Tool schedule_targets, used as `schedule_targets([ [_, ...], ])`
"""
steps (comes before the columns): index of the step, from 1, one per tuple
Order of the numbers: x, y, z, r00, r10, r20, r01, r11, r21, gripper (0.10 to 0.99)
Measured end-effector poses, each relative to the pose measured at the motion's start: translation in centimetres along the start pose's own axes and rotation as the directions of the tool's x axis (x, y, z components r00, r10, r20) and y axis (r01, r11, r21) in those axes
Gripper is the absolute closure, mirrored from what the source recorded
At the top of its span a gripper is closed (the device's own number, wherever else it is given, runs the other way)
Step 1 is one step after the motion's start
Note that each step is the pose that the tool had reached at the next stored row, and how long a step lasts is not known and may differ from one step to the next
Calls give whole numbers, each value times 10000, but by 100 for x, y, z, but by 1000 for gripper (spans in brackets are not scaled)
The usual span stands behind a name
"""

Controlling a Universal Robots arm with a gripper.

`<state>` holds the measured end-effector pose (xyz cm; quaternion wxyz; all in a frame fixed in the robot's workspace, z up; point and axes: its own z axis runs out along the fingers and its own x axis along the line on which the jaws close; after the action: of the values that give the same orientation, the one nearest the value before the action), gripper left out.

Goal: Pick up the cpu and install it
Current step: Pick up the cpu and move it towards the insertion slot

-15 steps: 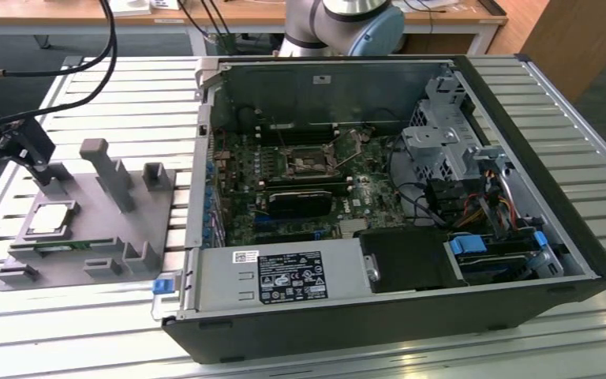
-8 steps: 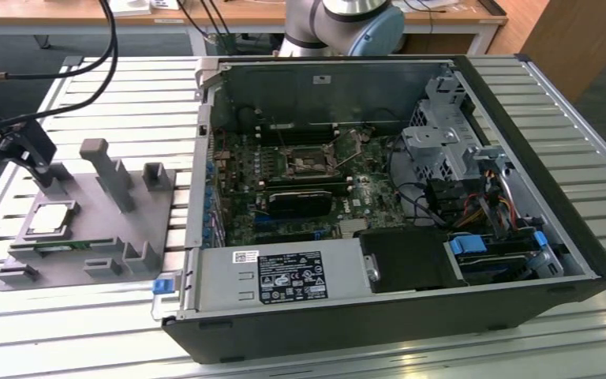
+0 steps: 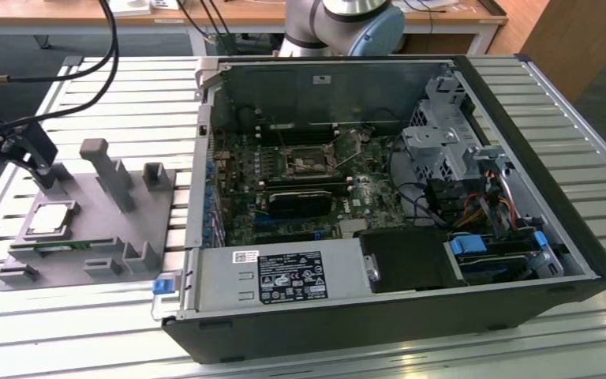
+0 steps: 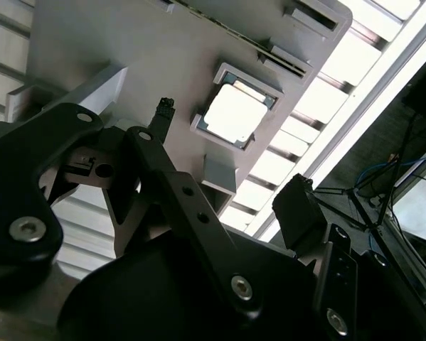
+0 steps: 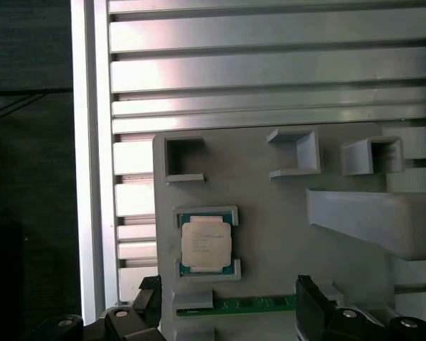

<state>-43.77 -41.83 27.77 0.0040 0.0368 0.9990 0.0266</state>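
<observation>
The cpu is a small square chip with a shiny silver top. It lies flat in a framed pocket of the grey fixture plate on the exterior view's left. Both wrist views show the cpu from above in that pocket. My gripper hovers over the fixture, above the chip. In the wrist views the gripper stands open with nothing between its black fingertips. The dark socket sits on the motherboard inside the open computer case.
A green memory stick lies in a slot of the fixture beside the cpu. Tall grey posts rise from the fixture. The open case holds cables, a drive cage and a power supply. Everything stands on a slatted metal table.
</observation>
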Motion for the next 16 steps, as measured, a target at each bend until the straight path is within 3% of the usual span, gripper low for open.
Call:
schedule_targets([
  [16, 0, -4, 71, 10000, 0, 1, 0, 10000, -1, 247],
])
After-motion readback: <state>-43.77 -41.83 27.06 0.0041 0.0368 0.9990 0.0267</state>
